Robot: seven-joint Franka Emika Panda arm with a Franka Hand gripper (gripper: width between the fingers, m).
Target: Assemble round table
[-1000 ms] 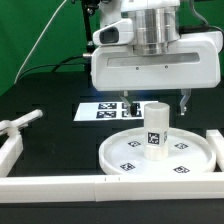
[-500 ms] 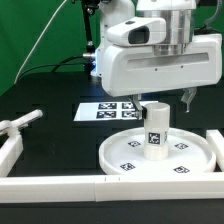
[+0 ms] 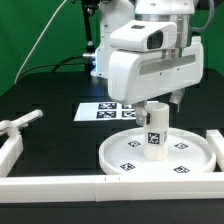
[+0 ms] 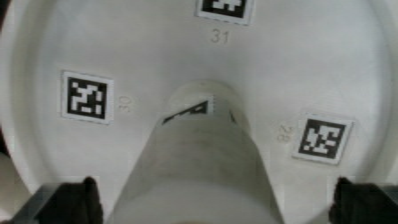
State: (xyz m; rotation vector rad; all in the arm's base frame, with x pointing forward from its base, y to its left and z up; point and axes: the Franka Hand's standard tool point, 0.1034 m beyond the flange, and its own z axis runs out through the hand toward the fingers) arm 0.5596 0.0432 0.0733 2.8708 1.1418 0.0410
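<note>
The large round rimmed disc (image 3: 120, 152) lies flat on the black table, tags up. The short thick cylinder leg (image 3: 154, 135) stands upright at its middle. My gripper (image 3: 158, 102) hangs straight above the leg, the leg's top showing just below its big white hand. In the wrist view the leg (image 4: 205, 150) runs down between the two black fingertips (image 4: 75, 200), which stand apart from it on each side; the gripper (image 4: 217, 205) is open. The disc (image 4: 107, 40) fills the background there. A white part with a slanted arm (image 3: 22, 123) at the exterior view's left looks like the cross-shaped foot.
The marker board (image 3: 100, 110) lies behind the disc. Long white border bars run along the front (image 3: 60, 185), the exterior view's right (image 3: 214, 140) and the left (image 3: 8, 150). A green screen stands behind.
The hand has turned about its vertical axis and shifted a little toward the exterior view's right, over the leg. The leg and disc have not moved.
</note>
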